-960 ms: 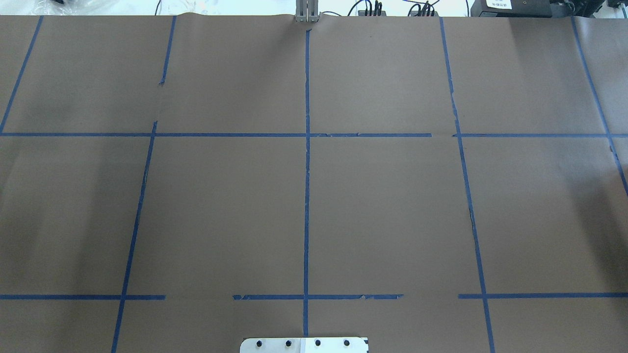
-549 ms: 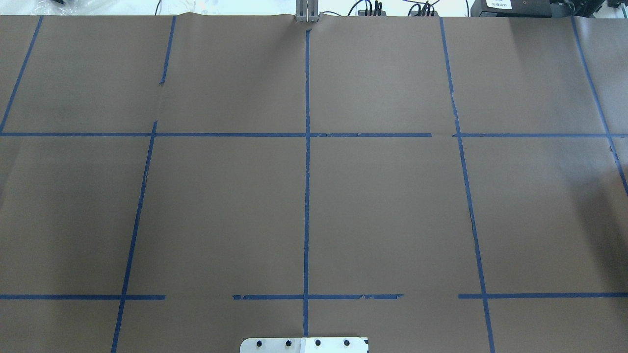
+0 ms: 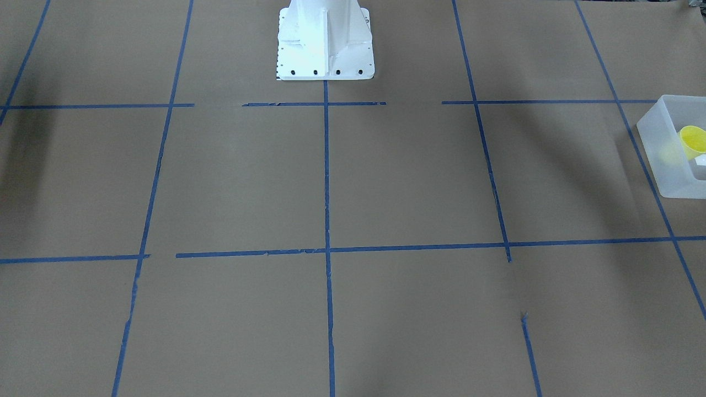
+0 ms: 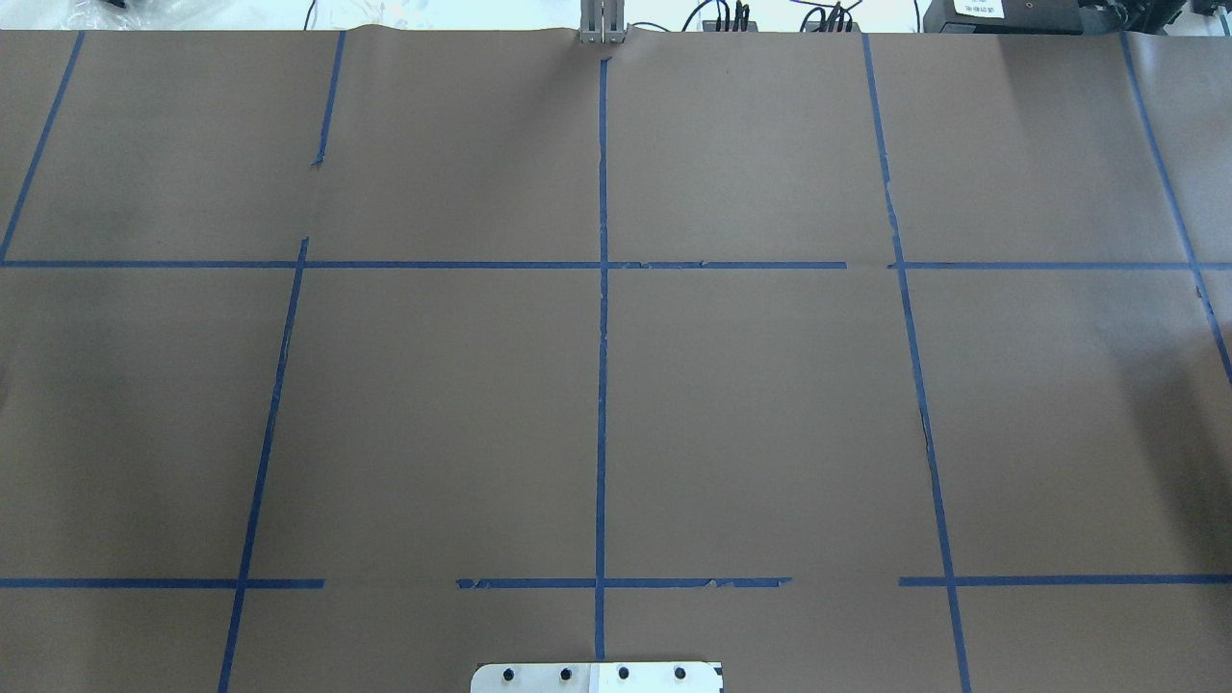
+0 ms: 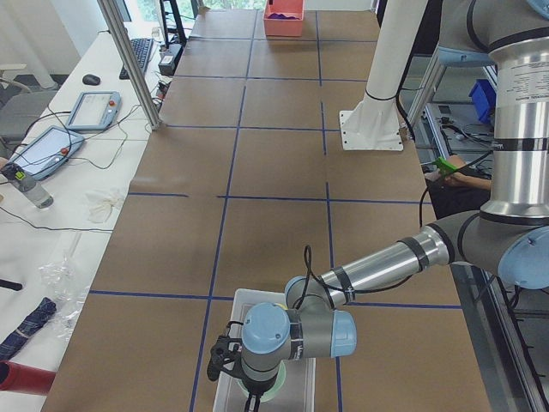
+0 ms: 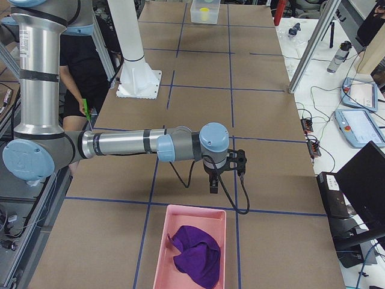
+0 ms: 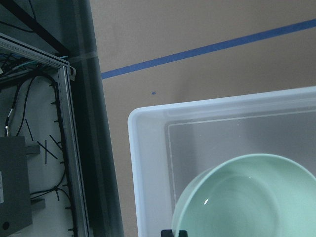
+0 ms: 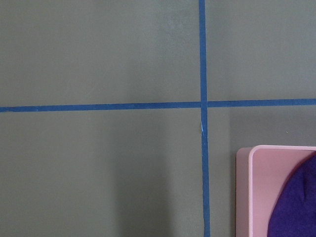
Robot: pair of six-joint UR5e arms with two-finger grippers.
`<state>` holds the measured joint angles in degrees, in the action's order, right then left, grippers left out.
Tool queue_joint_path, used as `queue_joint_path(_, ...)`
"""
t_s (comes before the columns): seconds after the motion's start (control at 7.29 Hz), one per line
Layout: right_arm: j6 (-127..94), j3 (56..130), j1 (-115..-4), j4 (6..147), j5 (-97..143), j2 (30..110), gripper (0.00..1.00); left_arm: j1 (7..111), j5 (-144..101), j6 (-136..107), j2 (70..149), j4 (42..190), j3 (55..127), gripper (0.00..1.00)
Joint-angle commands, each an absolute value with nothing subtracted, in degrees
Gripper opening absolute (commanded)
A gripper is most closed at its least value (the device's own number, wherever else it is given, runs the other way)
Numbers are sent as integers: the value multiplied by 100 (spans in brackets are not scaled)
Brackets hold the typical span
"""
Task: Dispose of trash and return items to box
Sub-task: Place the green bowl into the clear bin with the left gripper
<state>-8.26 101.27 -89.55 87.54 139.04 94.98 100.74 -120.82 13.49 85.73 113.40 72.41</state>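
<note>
The frosted whitish box (image 3: pixel 662 160) sits at the right edge of the front-facing view, with the yellow cup (image 3: pixel 692 140) lying in it beside a white label. In the left wrist view the box (image 7: pixel 132 163) holds a pale green bowl (image 7: pixel 247 197), and my left gripper (image 7: pixel 174 233) is shut on the bowl's rim. The exterior left view shows this gripper (image 5: pixel 254 396) low over the box (image 5: pixel 257 297). My right gripper (image 6: pixel 213 188) hovers over bare table near a pink tray; I cannot tell if it is open or shut.
A pink tray (image 6: pixel 161 241) with a purple cloth (image 6: pixel 195 256) lies at the table end on my right, and its corner shows in the right wrist view (image 8: pixel 252 187). The white robot base (image 3: pixel 324 44) stands at mid-table. Blue tape lines grid the brown paper.
</note>
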Motion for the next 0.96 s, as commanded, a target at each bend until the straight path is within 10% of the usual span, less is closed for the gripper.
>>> queue_joint_path(0.0,-826,10151,-8965,8763,13904,9501,100,10081,-12207,1055,8569,11364,7312,100)
queue_joint_path(0.82,-826,10151,-8965,8754,13913,9457,100,9828,-12454,993,8604,11382,9147,100)
